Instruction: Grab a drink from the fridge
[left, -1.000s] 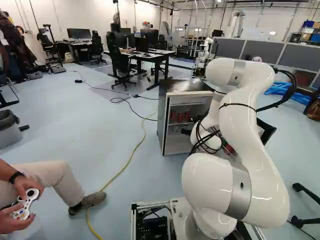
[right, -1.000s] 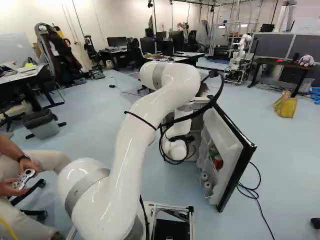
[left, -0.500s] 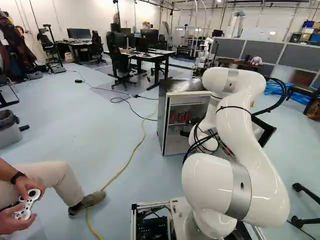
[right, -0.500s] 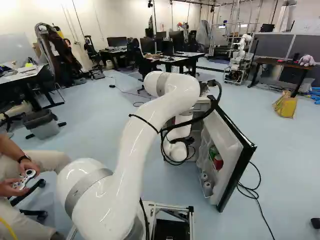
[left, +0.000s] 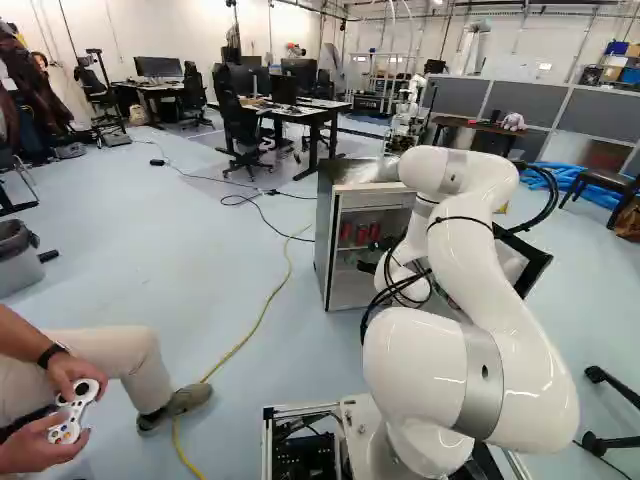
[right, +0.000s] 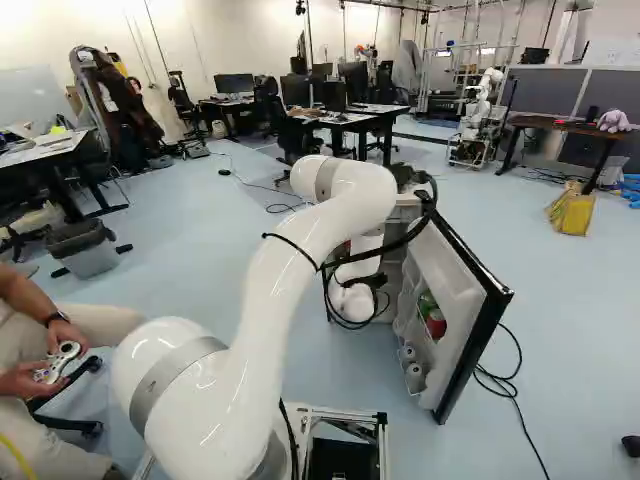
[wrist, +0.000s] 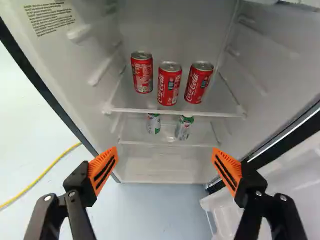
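White script reads "Coca-Cola" on at least two of three red, cylindrical metal cans. Black lines of print on the white, flat inner fridge wall are too small to read.

Upper shelf carries three red cans, lower shelf two silver-green cans.

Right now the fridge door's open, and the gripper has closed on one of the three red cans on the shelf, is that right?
Not quite: the wrist view shows the gripper open, with no can between its fingers. The three red cans do stand on the shelf, and the fridge door is open.
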